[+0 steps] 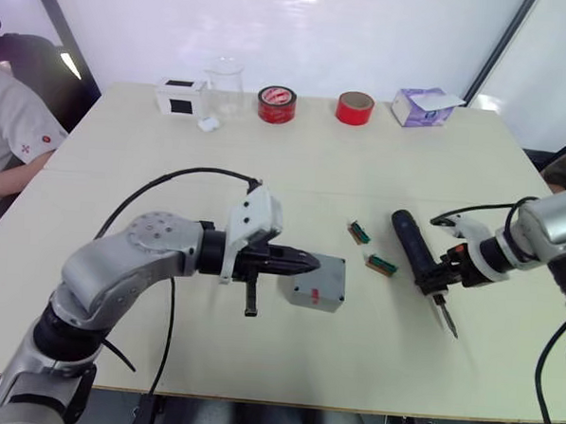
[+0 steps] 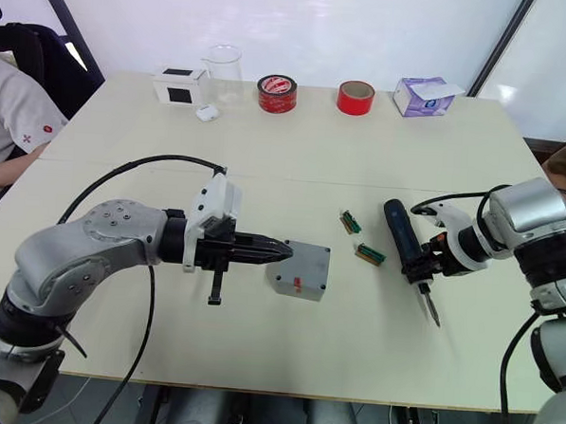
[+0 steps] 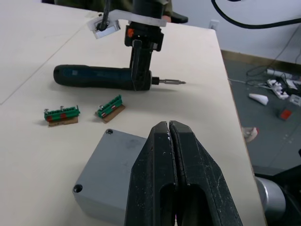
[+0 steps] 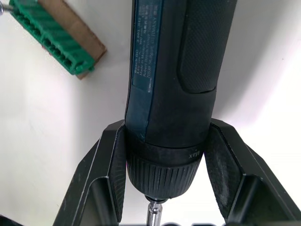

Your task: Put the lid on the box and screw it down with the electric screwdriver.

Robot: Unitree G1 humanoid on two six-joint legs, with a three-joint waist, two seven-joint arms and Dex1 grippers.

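The grey box point(image 1: 315, 282) stands near the table's middle, with the lid point(image 3: 110, 160) lying flat on top, its corner screw holes showing. A small red spot marks the lid near the edge facing me. My left gripper point(image 1: 311, 262) is shut and empty, its tips hovering over the lid's left edge. To the right, the dark electric screwdriver point(image 1: 412, 243) lies on the table, its metal bit pointing toward me. My right gripper point(image 1: 438, 277) is shut on the electric screwdriver point(image 4: 174, 56) near its bit end, one finger point(image 4: 110, 155) on each side of the collar.
Two green terminal strips point(image 1: 360, 232) point(image 1: 382, 265) lie between box and screwdriver. Along the far edge stand a white box with a black patch point(image 1: 180, 96), a glass beaker point(image 1: 223, 85), two red tape rolls point(image 1: 278, 104) point(image 1: 355, 108) and a purple tissue box point(image 1: 423, 107). A person point(image 1: 12, 131) sits at the left.
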